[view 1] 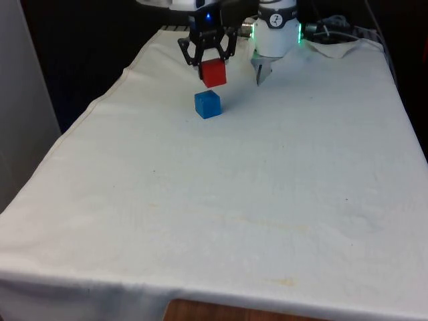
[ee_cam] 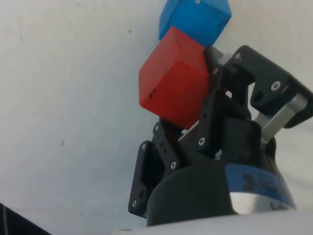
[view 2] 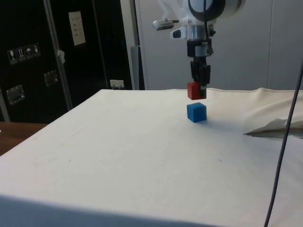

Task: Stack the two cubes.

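Below your hand (view 1: 212, 59) sits the blue cube (view 1: 208, 104), resting alone on the white tabletop (view 1: 267, 200), with a clear gap of air between it and what you carry. Your hand is clamped on the red cube (view 1: 215, 73), gripping it well down its sides so little of the block hangs under the fingertips.

From the side, the red cube (view 2: 194, 90) looks nearly over the blue cube (view 2: 196, 112), though perhaps a shade off to one side. The wrist camera shows the red cube (ee_cam: 173, 83) turned relative to the blue cube (ee_cam: 195, 19), so their edges do not line up.

That twist is your main risk. If you release with the faces rotated and slightly offset, the red block may land on a corner or overhang, then tip off. Letting go from this height would likely make it bounce or knock the blue one sideways, since nothing holds that block in place. Coming down too hard could also push the lower cube across the cloth. Your deep grip should help keep the red cube from pivoting during the descent.
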Tool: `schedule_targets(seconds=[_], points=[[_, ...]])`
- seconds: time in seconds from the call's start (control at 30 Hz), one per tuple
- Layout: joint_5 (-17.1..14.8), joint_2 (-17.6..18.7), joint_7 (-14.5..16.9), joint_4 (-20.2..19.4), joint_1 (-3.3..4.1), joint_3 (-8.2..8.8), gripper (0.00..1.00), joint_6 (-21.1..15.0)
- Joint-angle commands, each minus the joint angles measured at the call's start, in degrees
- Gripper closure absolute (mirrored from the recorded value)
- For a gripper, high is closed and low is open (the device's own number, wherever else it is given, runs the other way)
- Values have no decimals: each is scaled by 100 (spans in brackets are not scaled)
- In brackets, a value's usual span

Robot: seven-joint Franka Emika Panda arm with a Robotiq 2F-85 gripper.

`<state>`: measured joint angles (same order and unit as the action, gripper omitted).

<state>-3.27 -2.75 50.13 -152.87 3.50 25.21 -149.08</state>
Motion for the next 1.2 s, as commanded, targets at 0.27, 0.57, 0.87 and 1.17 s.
schedule_targets(seconds=[0.27,0.57,0.87,1.17], points=[[-160,120,69,17,-6,34,97,-189],[-223,269,115,17,-11,103,97,-315],[-395,413,195,34,-23,120,97,-453],[-567,435,246,63,-11,120,97,-453]])
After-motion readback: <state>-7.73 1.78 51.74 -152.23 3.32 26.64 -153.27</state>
